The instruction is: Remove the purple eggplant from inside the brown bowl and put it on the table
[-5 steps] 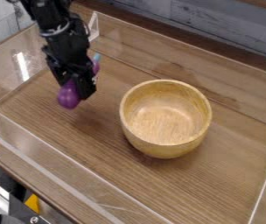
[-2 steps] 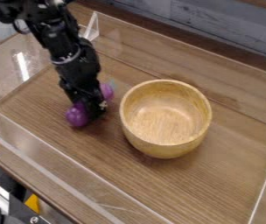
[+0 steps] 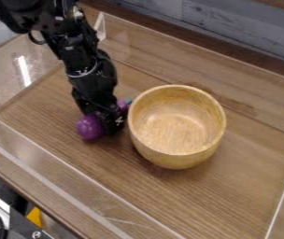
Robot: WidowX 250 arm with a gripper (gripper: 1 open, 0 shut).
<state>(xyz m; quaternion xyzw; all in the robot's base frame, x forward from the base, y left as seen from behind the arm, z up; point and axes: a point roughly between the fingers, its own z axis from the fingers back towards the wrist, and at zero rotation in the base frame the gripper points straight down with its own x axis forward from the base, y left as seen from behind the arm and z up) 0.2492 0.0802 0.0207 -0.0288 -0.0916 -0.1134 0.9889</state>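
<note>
The black jointed gripper [image 3: 104,117] and glossy purple toy eggplant [image 3: 92,127] have shifted toward the round light-tan wooden bowl [image 3: 176,127]. The eggplant is outside it, at the fingertips; whether they clamp it is unclear.

Clear wall [image 3: 20,66] at upper left, beside grey boards [image 3: 269,28]

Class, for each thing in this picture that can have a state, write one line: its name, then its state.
Purple eggplant: out of the bowl, low over or on the table, at the end effector; contact with the tabletop unclear.
Brown bowl: upright, nothing visible inside.
End effector: lowered beside the bowl; finger opening hard to tell.
Table: bare wood grain showing in front of the bowl.
</note>
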